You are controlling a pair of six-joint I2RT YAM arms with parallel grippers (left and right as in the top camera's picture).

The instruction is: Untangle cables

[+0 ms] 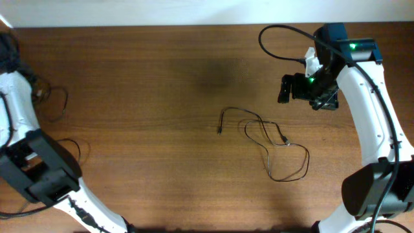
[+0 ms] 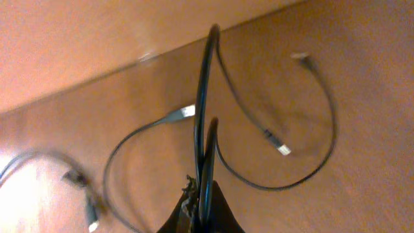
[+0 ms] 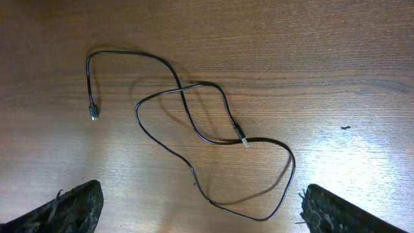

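The looped cable lies on the bench ahead of the right hand, apart from its wide-spread fingers. The left hand grips a black cable.

Right arm and left arm: white shells, black joints.
A green light is seen lit near the right wrist, a thick black arm cable is looped beside it; dark right fingers are edged with frayed fibres.
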